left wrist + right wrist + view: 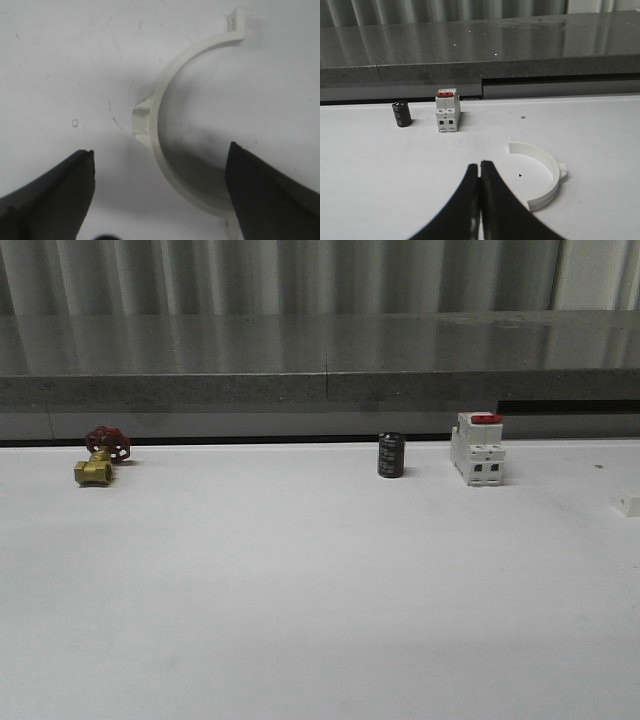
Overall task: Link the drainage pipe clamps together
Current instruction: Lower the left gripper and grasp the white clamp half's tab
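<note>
One drainage pipe clamp (161,92), a cream-white half-ring with a side lug and a flat end tab, lies flat on the white table under my left gripper (160,149). That gripper is open. Its two dark fingers (55,195) straddle the arc without touching it, and one end of the arc runs close to one finger. A second white half-ring clamp (551,162) lies flat on the table a short way from my right gripper (479,164). The right gripper's fingers are pressed together with nothing between them.
Along the table's back edge stand a brass valve with a red handwheel (98,460), a black cylinder (390,455) and a white switch block with a red top (477,448). A small white piece (627,504) shows at the right edge. A grey ledge (320,360) runs behind the table.
</note>
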Tool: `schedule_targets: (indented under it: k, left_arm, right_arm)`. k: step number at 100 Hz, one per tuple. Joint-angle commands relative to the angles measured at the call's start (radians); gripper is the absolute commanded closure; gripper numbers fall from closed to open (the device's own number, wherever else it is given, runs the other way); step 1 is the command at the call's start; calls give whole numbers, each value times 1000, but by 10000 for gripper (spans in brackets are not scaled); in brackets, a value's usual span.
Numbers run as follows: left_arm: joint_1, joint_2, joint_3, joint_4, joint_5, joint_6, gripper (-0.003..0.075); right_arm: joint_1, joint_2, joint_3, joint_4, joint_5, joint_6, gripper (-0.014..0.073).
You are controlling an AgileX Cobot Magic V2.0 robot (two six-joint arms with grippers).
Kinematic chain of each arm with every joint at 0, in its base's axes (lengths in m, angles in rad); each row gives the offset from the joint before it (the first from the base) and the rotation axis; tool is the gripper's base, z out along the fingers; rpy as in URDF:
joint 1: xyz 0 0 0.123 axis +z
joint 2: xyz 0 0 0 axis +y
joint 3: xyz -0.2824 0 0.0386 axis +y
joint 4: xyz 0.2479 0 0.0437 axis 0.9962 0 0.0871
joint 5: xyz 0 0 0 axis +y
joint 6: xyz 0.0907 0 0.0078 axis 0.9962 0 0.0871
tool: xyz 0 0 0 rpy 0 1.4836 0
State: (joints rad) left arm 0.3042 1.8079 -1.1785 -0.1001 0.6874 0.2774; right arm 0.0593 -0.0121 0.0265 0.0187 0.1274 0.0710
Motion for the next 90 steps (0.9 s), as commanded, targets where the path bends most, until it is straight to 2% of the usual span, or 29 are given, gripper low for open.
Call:
schedule_targets:
  k: [1,34,65,75,90]
  left_arm:
    - [1,-9,-56,-14,-48,15,187]
    - [1,102,-93,-9,-75,17,187]
    - [1,113,-93,-8,-82,17,199]
    - [1,113,-93,-8,-78,17,273]
    - [1,113,-93,-8,-67,17,495]
  right_arm:
    - [-4,-17,-16,-6,-87,-4,661]
    - [-4,-17,-16,-6,-87,-4,661]
    - [-4,-17,-16,-6,-87,-4,661]
    - [-4,-17,-16,-6,-87,-4,661]
    - [-4,-17,-16,-6,-87,-4,661]
